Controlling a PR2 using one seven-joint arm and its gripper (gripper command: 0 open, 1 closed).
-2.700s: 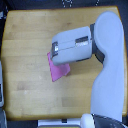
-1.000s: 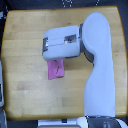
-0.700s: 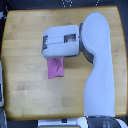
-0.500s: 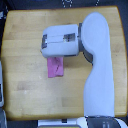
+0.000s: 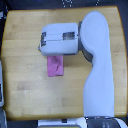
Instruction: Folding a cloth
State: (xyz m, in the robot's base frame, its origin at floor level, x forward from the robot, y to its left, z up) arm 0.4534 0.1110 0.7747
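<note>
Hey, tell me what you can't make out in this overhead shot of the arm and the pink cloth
- Gripper: the fingers are hidden under the arm's white forearm housing in the exterior view, so open or shut cannot be told.
- Cloth: its upper edge runs under the housing; whether it is being held is hidden.
- Cloth folds: too blurred to count layers.
- Table: near edge partly covered by the arm's base.

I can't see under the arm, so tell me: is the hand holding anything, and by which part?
It cannot be told. The arm's bulky end covers the hand, and only the cloth shows below it, its top edge hidden.

White arm (image 5: 97,65) reaches toward exterior view's left; its hand is hidden.
</note>
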